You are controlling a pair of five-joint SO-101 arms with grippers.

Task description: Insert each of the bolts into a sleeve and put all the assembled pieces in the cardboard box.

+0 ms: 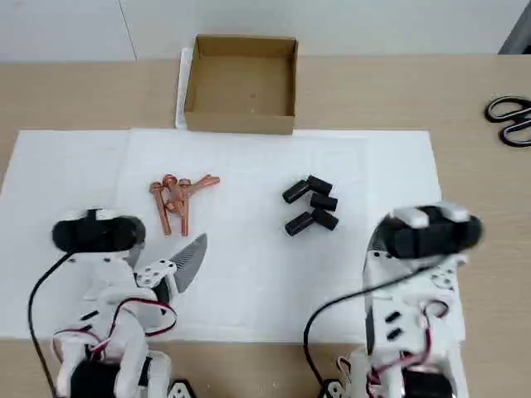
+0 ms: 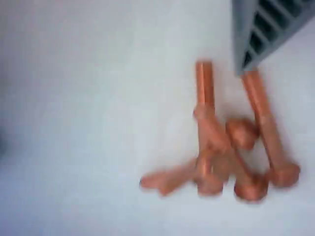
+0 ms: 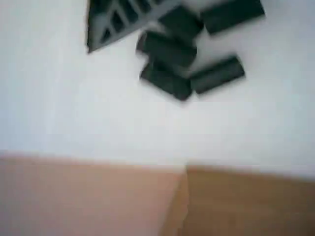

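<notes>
copper-coloured bolts (image 1: 178,197) lie in a tangled heap on the left half of the white paper sheet (image 1: 249,274). the left hand (image 1: 188,259) hangs just short of them on the robot's side, its grey tip aimed at the heap, which i judge a sensible stance for picking one out. i see nothing in its grip, and how wide it stands i cannot tell. toward the middle, at the sheet's far edge, the cardboard box (image 1: 241,123) sits with its mouth up, within reach of either arm i would guess, and holds no assembled piece yet. right of centre, five black sleeves (image 1: 311,205) are bunched together, well apart from the bolts, so each arm has its own stock in front of it. the right hand (image 3: 123,19) hovers near the sleeves. i cannot tell whether it is open or closed, and i see nothing held in it. scissors (image 1: 510,120) lie on the bare worktop (image 1: 66,91) at the far right.
</notes>
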